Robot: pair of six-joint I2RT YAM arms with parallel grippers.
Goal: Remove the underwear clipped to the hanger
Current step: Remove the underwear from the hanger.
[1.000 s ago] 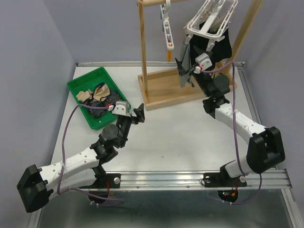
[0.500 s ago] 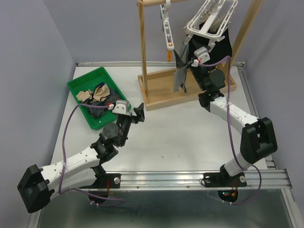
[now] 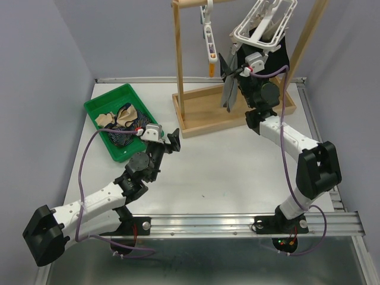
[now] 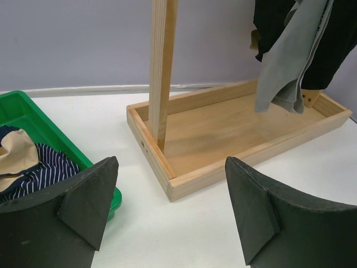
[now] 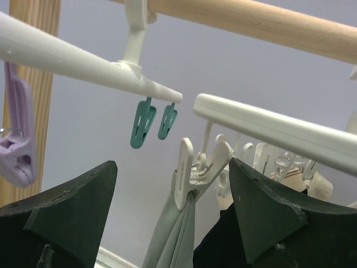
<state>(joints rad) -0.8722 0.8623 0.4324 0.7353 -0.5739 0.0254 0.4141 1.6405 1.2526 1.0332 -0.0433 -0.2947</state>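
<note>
A grey underwear (image 5: 178,240) hangs from a white clip (image 5: 192,167) of the white hanger (image 3: 261,24). A black underwear (image 5: 223,245) hangs beside it and also shows in the top view (image 3: 279,56). My right gripper (image 5: 173,206) is open, raised under the hanger, its jaws on either side of the grey piece just below the clip without touching. My left gripper (image 3: 169,139) is open and empty, well above the table, facing the stand. From its wrist view the grey piece (image 4: 284,67) dangles over the wooden base. A navy striped underwear (image 3: 122,139) and a tan one (image 3: 107,119) lie in the green tray (image 3: 95,107).
The wooden stand has a box base (image 3: 208,113), an upright post (image 3: 178,53) and a top bar (image 5: 262,22). Teal clips (image 5: 153,123) and a lilac clip (image 5: 17,151) hang empty near the right gripper. The green tray's corner (image 4: 22,111) sits left of the left gripper.
My right gripper has risen and moved back toward the hanger, bringing its jaws up around the grey underwear below its clip. The left arm has barely moved.
</note>
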